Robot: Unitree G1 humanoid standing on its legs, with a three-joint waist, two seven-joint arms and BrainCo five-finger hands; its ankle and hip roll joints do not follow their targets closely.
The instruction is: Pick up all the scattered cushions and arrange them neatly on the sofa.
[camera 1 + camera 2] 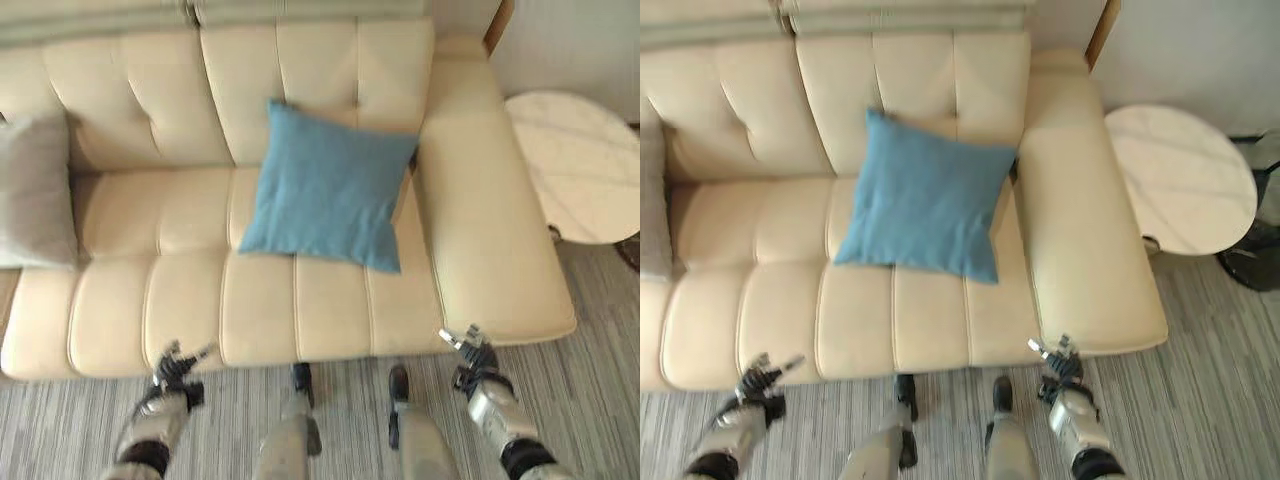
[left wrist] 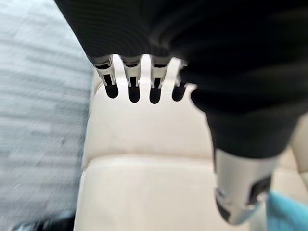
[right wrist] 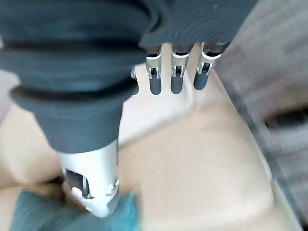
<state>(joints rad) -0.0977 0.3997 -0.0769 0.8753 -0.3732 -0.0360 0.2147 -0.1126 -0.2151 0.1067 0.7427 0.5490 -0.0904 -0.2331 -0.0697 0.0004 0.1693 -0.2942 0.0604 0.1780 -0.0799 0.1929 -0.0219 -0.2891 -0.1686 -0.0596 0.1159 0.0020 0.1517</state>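
A blue cushion (image 1: 328, 187) leans against the backrest of the cream sofa (image 1: 150, 290), on its right half beside the armrest. A grey cushion (image 1: 35, 190) sits at the sofa's left end. My left hand (image 1: 175, 369) hangs low before the seat's front edge, fingers straight and empty. My right hand (image 1: 472, 360) is low by the front corner of the right armrest, also open with nothing in it. In the left wrist view the fingers (image 2: 133, 86) point at the sofa seat (image 2: 144, 183); a corner of the blue cushion (image 2: 288, 214) shows. The right wrist view has the blue cushion (image 3: 62, 214) past the thumb.
A round white marble side table (image 1: 575, 165) stands to the right of the sofa's armrest (image 1: 485, 230). Striped grey carpet (image 1: 590, 330) lies in front of and around the sofa. A wall rises behind the table.
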